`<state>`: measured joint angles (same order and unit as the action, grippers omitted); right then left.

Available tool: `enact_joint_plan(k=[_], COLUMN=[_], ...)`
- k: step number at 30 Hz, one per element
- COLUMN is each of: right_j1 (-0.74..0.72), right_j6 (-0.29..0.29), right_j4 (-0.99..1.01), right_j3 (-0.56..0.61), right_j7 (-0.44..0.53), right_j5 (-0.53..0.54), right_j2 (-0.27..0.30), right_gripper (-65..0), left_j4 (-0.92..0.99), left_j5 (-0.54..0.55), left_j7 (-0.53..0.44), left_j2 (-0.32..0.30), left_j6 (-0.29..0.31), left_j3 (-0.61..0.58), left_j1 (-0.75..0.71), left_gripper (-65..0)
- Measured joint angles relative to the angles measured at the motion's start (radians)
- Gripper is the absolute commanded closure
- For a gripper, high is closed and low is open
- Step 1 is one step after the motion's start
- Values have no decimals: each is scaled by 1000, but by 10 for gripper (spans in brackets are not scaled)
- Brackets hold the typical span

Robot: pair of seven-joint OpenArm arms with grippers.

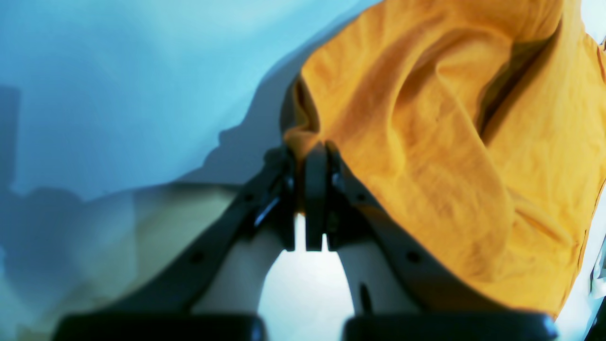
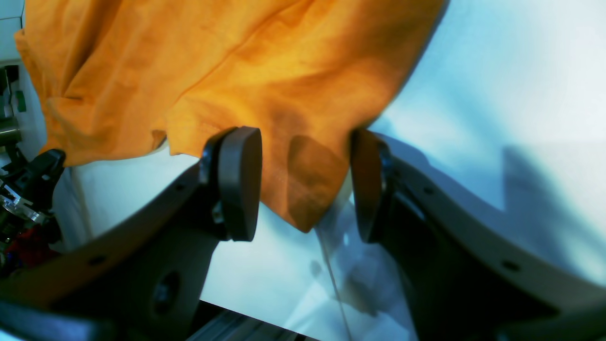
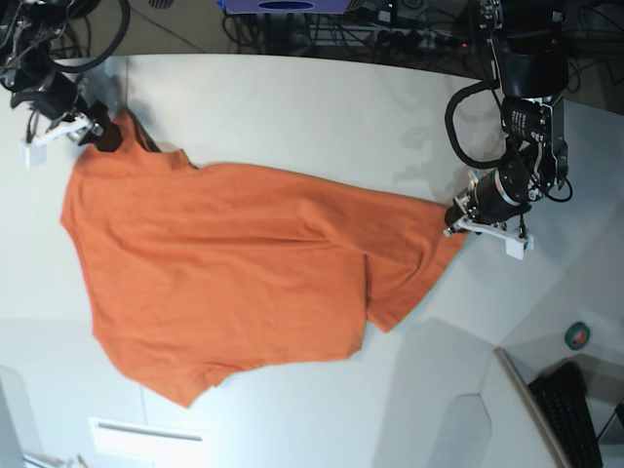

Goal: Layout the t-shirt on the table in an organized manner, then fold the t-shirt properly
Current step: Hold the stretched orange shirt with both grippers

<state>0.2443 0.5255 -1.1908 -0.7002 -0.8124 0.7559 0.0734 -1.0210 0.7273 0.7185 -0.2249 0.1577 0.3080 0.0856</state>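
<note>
The table (image 3: 292,107) is a broad matte white top with a curved far edge, beyond which dark cables and equipment sit. A thin seam line runs across its near part. 1 garment lies directly on it: the t-shirt (image 3: 234,263), plain orange, spread across the middle with soft wrinkles and a fold ridge toward the right side. 1 corner reaches the upper left of the table, another stretches out to the right. The bare white surface shows all around the cloth, with faint shadows on it.
</note>
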Motion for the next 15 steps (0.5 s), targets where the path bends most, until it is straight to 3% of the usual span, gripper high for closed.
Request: enact_joint_plan(k=[8, 15], right_j1=[-40, -48], right_j6=[6, 7], right_j4=[43, 94], right_j3=[-2, -5], right_j7=[0, 41], right_j5=[5, -1], right_j2=[4, 6], right_gripper=[-273, -11], left_j4=[0, 0], left_j5=[0, 0], left_j7=[0, 0], left_j2=[0, 0], left_j6=[0, 0], left_j3=[0, 0], left_j1=[5, 0], left_gripper=[0, 0])
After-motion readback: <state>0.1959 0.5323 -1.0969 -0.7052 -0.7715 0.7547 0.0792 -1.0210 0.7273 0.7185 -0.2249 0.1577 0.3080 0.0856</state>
